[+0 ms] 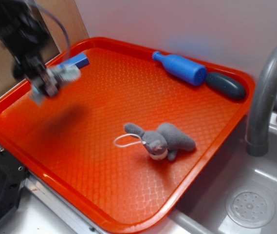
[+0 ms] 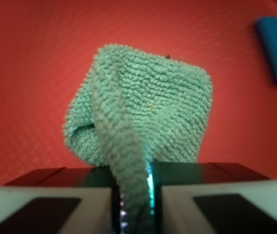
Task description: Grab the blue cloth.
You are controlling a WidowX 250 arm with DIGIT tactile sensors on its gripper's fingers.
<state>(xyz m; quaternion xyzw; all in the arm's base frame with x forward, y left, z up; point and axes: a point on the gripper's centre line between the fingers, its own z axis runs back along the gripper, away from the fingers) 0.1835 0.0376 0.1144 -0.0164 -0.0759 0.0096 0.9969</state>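
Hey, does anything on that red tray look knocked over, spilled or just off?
Only small things: the blue bottle and grey plush bunny lie on their sides on the tray. The blue cloth hangs bunched from the gripper. No spill or damage shows.

The cloth (image 2: 143, 107) is soft terry with a rough, looped knit surface, matt. The tray (image 1: 128, 92) looks like plastic, slightly glossy, with a fine embossed grid pattern. The bottle (image 1: 179, 67) is smooth plastic with a dull shine. The bunny (image 1: 162, 140) is fuzzy plush, matt. The block (image 1: 77, 61) looks smooth. The faucet (image 1: 265, 92) and sink (image 1: 250, 204) look like grey plastic.
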